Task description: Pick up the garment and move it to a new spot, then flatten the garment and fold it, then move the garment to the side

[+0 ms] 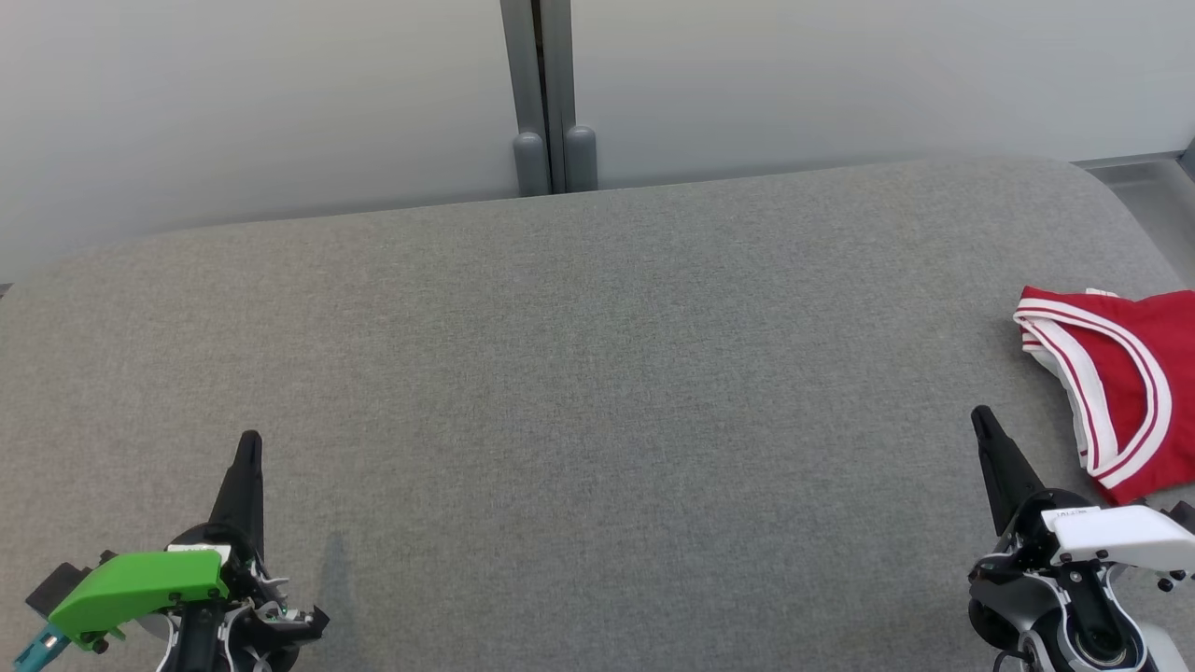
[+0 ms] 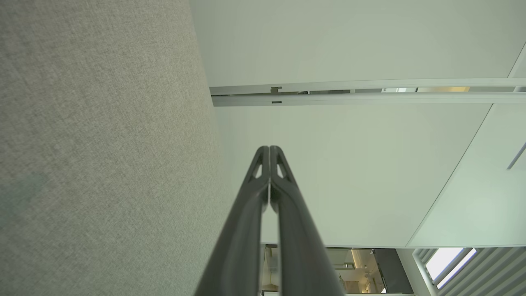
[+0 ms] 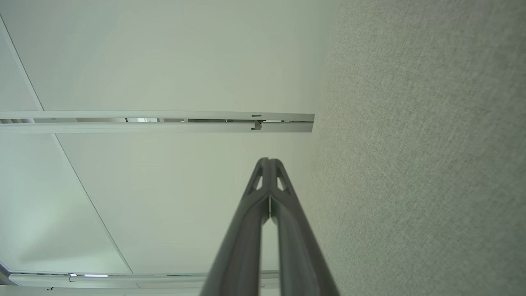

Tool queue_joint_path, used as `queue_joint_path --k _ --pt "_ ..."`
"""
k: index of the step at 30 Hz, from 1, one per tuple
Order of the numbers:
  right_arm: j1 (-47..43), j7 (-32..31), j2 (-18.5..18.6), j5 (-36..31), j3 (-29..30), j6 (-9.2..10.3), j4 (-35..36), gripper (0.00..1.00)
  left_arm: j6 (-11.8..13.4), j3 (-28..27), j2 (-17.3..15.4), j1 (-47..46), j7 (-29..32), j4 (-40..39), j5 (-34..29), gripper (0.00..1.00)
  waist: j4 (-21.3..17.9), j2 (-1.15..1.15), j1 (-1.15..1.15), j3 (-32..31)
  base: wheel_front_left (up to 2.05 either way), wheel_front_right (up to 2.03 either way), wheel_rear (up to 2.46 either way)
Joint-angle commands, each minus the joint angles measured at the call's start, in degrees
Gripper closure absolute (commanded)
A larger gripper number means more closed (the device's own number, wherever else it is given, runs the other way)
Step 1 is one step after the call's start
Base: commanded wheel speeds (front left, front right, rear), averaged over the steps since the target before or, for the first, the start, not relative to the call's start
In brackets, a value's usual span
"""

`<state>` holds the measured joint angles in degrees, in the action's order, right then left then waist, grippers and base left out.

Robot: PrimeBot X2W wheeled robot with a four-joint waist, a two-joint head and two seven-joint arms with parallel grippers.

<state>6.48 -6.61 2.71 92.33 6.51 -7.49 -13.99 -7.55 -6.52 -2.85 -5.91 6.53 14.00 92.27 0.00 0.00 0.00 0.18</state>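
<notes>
The garment is red with white stripes along its trim, and it lies folded on the grey fabric surface at the far right side of the head view, where the edge of the picture cuts part of it off. The right gripper is low on the right, with a white cover on its wrist. Its tip points up the view and stands near the garment's left border, but I do not see it touching the cloth. In the right wrist view its two dark fingers are pressed together at the tips, with nothing between them. The left gripper is at the lower left, well apart from the garment (almost the whole width of the surface is between them), and it has a green cover on its wrist. It is clenched too: in the left wrist view the finger tips meet and hold nothing. Behind the surface stand pale wall panels, and a grey post rises between them near the middle.
</notes>
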Motion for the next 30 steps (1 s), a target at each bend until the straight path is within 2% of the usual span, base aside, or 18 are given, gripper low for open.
queue_joint_path --k 1,30 --pt "-0.60 -0.07 0.32 0.18 0.09 0.00 0.17 1.00 0.12 -0.13 -0.04 -0.61 0.22 -0.08 0.26 1.00 0.00 0.00 0.00 0.00 0.00 0.00 0.00" --pt "-0.60 -0.07 0.31 0.18 0.09 0.00 0.17 1.00 0.12 -0.12 -0.04 -0.61 0.21 -0.08 0.26 1.00 0.00 0.00 0.00 0.00 0.00 0.00 0.00"
